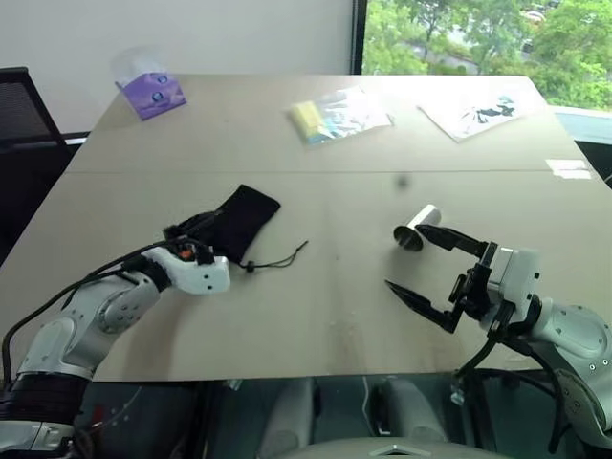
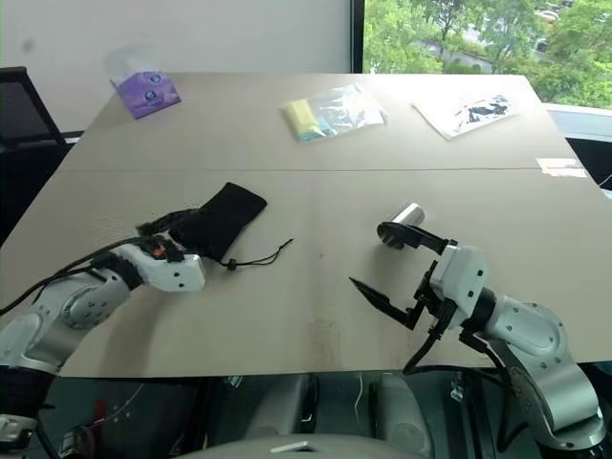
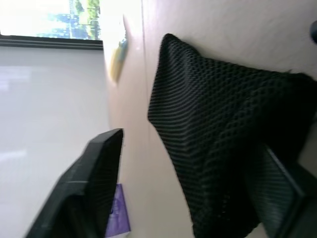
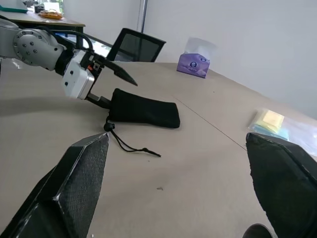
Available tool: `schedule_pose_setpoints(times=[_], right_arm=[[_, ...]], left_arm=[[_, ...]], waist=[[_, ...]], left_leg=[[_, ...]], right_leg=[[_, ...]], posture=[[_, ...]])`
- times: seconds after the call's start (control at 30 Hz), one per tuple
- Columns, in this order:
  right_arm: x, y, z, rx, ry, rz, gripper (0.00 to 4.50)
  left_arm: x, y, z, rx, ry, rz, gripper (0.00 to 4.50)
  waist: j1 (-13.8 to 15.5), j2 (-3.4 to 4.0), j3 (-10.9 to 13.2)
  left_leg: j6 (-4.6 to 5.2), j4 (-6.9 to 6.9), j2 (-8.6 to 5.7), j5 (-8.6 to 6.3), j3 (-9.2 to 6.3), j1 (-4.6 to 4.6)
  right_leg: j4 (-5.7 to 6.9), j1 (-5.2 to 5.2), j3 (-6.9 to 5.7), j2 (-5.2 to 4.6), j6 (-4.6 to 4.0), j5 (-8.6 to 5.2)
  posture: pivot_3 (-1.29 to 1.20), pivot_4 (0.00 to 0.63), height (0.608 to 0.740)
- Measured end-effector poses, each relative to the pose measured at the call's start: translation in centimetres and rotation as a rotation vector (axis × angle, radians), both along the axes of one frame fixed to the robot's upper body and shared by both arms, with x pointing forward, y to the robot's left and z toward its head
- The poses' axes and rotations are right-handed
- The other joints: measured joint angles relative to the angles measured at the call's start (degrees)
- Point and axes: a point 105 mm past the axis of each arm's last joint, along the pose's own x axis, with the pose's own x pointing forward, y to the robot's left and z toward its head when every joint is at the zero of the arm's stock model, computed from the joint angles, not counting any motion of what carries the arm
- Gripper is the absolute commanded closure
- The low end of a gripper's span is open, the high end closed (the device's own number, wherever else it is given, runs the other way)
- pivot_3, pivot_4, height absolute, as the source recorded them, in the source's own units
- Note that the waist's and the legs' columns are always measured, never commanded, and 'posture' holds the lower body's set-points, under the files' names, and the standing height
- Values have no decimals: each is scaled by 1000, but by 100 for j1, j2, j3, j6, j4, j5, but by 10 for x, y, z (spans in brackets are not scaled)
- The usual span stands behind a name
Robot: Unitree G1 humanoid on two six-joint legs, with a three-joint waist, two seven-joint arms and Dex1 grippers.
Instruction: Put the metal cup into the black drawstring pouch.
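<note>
We are logging the left gripper (image 4: pixel 106 85), fingers apart, one above and one under the mouth end of the black drawstring pouch (image 1: pixel 239 219) lying flat on the table (image 1: pixel 316 306); the metal cup (image 1: pixel 417 228) lying tipped just beyond the wide-spread, empty right gripper (image 1: pixel 418 263).

Looks like an office or meeting room. Long pale wooden table (image 1: pixel 316 287) with a black mesh chair (image 4: pixel 136 45) at its side, purple tissue box (image 1: pixel 150 94) on top, plain white wall (image 1: pixel 191 33), and a large window (image 1: pixel 488 38) onto green trees.
</note>
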Motion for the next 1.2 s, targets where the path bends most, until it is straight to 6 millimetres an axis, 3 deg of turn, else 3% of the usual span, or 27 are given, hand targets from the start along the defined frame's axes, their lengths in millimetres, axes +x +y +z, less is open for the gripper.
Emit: schedule_pose_setpoints(times=[0.07, 0.1, 0.17, 0.2, 0.43, 0.6, 0.8, 1.07, 1.2], right_arm=[[0, 0, -1, -2, 5, -5, 0], [1, -1, -1, -3, 7, -11, 0], [3, -2, -2, -4, 11, -31, 0], [3, -2, -2, -4, 13, -39, 0], [21, -9, -7, -32, 75, -172, 0], [31, -23, -18, -308, 68, -320, 0], [41, -31, -32, -417, 106, -460, 0], [55, -50, -44, -500, 129, -678, 0], [63, -40, -45, -511, 137, -704, 0]], left_arm=[[0, 1, -2, -9, 24, 14, 3156], [1, 2, -2, -13, 32, 20, 3339], [3, 3, -1, -30, 53, 42, 4349], [4, 3, 0, -44, 59, 51, 4435], [11, -7, 5, -306, 254, 149, 4435], [9, -43, 25, -610, 542, 213, 4435], [3, -88, 18, -737, 781, 270, 4435], [17, -115, 31, -897, 983, 417, 4435], [18, -124, 18, -939, 1071, 440, 4435]], waist=[[1, 0, 0], [3, 0, 0], [5, 0, 0], [5, 0, 0], [7, 0, 0], [5, -5, -2], [-2, -4, -1], [-25, -12, 3], [-64, -11, 4]], left_leg=[[0, 0, 0, 0, -1, 0], [0, 0, 0, 0, -1, 0], [0, 2, 0, 0, -1, 0], [0, 3, 0, 0, 0, 0], [0, 7, 0, 0, -3, -2], [0, 19, -6, 1, -9, -8], [0, 21, -5, 1, -8, -9], [-1, 26, -9, 2, -9, -8], [-4, 24, -4, 4, -9, -12]], right_leg=[[1, 0, -1, 1, 0, 0], [1, 0, -1, 1, 0, 0], [1, 0, 0, 0, 0, 0], [1, 1, 0, 0, 0, 0], [4, 1, -3, 9, 0, 0], [5, 2, -7, 27, 2, -1], [9, 1, 2, 37, 2, -1], [11, 1, 5, 37, 3, -2], [15, -11, 10, 41, 1, -2]], posture=[[0, 150, 740], [0, 150, 740], [0, 150, 740], [0, 150, 740], [0, 150, 740], [0, 150, 740], [0, 150, 740], [0, 150, 740], [0, 150, 740]])
